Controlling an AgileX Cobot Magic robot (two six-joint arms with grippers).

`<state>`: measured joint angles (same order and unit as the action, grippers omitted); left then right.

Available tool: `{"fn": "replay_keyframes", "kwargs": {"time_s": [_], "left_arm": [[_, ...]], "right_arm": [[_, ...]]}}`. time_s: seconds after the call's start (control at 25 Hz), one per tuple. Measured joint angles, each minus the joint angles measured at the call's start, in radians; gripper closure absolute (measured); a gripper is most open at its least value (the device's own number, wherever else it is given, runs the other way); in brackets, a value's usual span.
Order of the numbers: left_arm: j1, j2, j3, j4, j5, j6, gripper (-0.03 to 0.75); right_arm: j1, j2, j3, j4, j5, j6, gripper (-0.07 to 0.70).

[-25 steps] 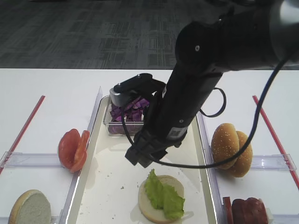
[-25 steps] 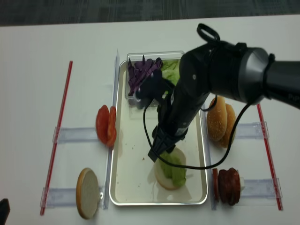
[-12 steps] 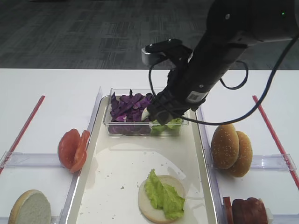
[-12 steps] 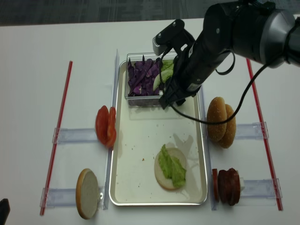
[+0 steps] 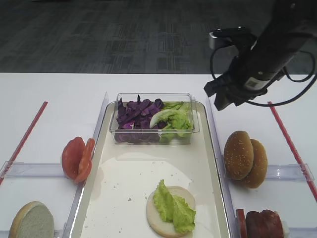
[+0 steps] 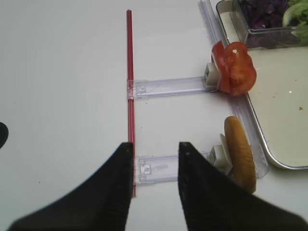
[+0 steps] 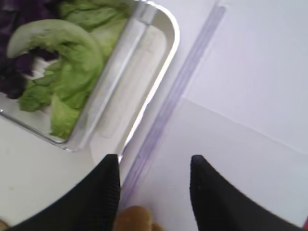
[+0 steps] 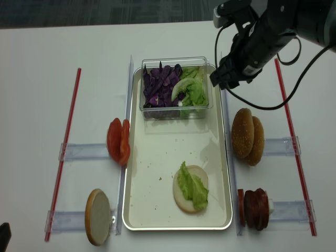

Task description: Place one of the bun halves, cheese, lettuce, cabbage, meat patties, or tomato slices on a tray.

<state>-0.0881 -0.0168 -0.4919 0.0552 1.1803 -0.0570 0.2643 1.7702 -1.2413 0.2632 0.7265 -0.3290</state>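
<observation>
Your right gripper (image 7: pixel 154 192) hung with its two dark fingers (image 7: pixel 103 192) apart and nothing between them, over the bare tabletop (image 8: pixel 37 47) just outside the far right corner of the tray (image 8: pixel 134 173). In the overhead view it (image 8: pixel 223 81) sat right of the clear plastic tub (image 8: pixel 176 107), above the clear rail (image 7: pixel 173 106) that ran along the tray's right edge. Your left gripper (image 6: pixel 153 192) also stood parted and empty, high over the tabletop near its left edge, beside the red strip (image 6: pixel 129 96).

The tub sat at the tray's far end, holding purple cabbage (image 8: pixel 159 84) on its left and loose green lettuce leaves (image 8: pixel 191 89) on its right. Toward the tray's near right corner lay a pale bun half (image 8: pixel 185 202), cut face up, with a lettuce leaf (image 8: pixel 191 188) resting on it.

Off the tray's right edge stood two sesame bun halves (image 8: pixel 248 136) on edge, and nearer you the meat patties (image 8: pixel 257 208). Off its left edge stood the tomato slices (image 8: pixel 118 140), with another bun half (image 8: pixel 98 216) near the front left corner.
</observation>
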Motion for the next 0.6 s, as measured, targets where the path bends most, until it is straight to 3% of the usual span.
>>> {"fn": "replay_keyframes", "kwargs": {"time_s": [0.36, 0.6], "left_arm": [[0.0, 0.0, 0.0, 0.0, 0.0, 0.0, 0.492], [0.0, 0.0, 0.0, 0.0, 0.0, 0.0, 0.492]], "right_arm": [[-0.169, 0.0, 0.0, -0.102, 0.038, 0.164, 0.255], [-0.229, 0.0, 0.0, -0.162, 0.074, 0.239, 0.255]]}}
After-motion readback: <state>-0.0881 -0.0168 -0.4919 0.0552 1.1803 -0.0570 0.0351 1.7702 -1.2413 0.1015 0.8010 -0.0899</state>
